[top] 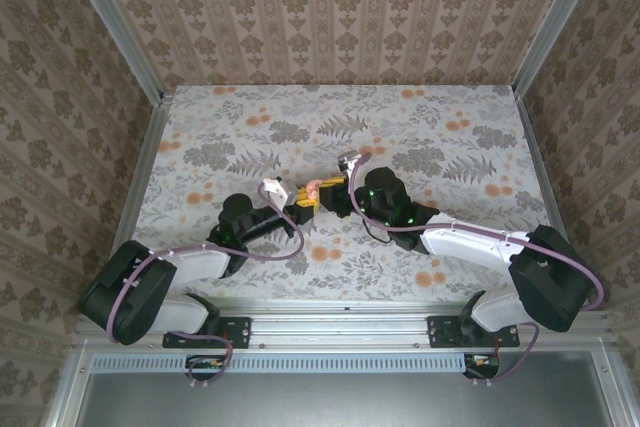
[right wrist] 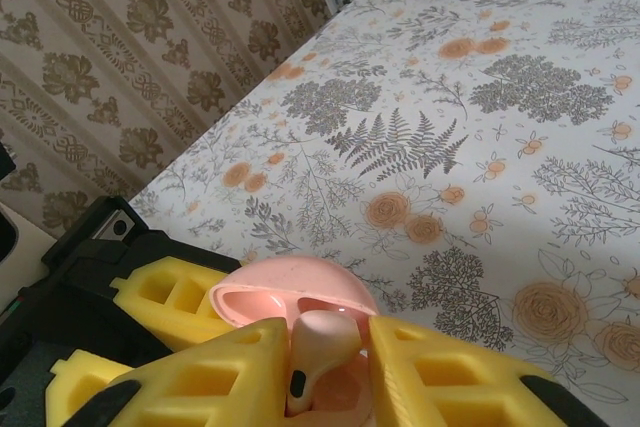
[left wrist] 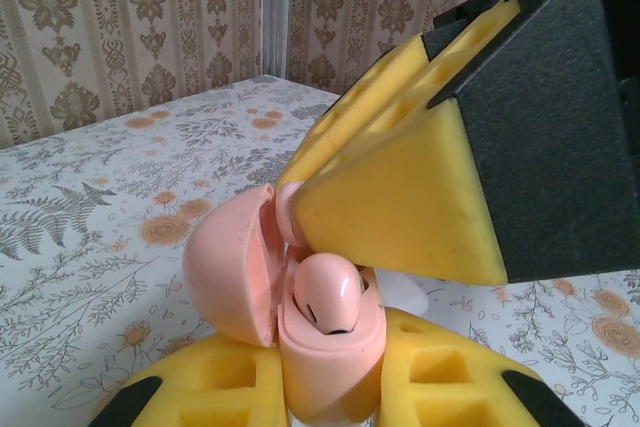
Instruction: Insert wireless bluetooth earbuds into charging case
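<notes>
The glossy pink, pebble-shaped plastic charging case (left wrist: 238,265) sits just left of centre in the top view, between the two arms' tips. Its lid stands swung open, to the left side in the left wrist view. One small pink earbud (left wrist: 328,302) with a dark slot on its face stands upright in the case's body, its rounded head above the rim.

The left gripper (left wrist: 325,379) shows along the bottom edge of the left wrist view. Its yellow foam fingers (left wrist: 200,387) are pressed against the body of the case from both sides, pinching it.

The right gripper (right wrist: 328,345) comes in from the upper right of that same view, one yellow finger reaching to the case's rim just above the earbud. In the right wrist view its two fingers flank the earbud closely. I cannot tell whether they press on it or stand just clear.

Around them lies the table (top: 420,127) with its grey fern and orange flower print, enclosed by brown patterned wallpaper walls (top: 330,7).
</notes>
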Controlling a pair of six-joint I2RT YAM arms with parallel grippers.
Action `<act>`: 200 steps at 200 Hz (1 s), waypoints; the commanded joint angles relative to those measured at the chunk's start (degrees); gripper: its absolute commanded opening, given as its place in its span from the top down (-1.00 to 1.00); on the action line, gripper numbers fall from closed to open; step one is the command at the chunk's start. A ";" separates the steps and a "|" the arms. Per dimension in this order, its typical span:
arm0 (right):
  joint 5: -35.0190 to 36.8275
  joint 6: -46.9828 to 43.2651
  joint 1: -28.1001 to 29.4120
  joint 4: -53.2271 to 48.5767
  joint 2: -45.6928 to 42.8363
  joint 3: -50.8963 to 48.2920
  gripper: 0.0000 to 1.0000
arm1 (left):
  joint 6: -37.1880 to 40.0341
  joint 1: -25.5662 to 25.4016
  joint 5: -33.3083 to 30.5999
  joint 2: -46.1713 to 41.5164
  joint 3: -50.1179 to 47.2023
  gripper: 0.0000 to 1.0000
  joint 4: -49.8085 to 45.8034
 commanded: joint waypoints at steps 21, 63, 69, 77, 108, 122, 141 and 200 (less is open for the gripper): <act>-2.98 1.08 0.39 -1.28 -0.05 0.07 0.34 | 0.00 0.11 0.13 0.10 1.68 0.87 3.45; -4.46 2.16 0.12 -0.67 -0.08 0.68 0.30 | -0.12 0.15 -0.07 0.06 1.35 0.87 3.52; -4.86 2.49 0.05 -0.51 -0.06 0.72 0.30 | -0.14 0.12 -0.11 0.12 1.38 0.87 3.48; -5.30 2.77 -0.04 -0.33 -0.05 0.69 0.30 | -0.13 0.11 -0.20 0.11 1.29 0.87 3.45; -6.50 3.86 -0.53 0.47 -0.05 0.72 0.28 | -0.14 0.11 -0.23 0.12 1.15 0.87 3.49; -6.77 4.19 -0.65 0.61 -0.05 0.65 0.27 | -0.14 0.11 -0.23 0.06 1.20 0.87 3.45; -7.20 4.74 -0.75 0.81 -0.05 0.64 0.26 | -0.12 0.11 -0.23 -0.01 1.29 0.87 3.45; -8.43 6.44 -1.71 2.44 -0.05 -0.32 0.25 | -0.17 0.11 -0.17 -0.05 1.11 0.87 3.45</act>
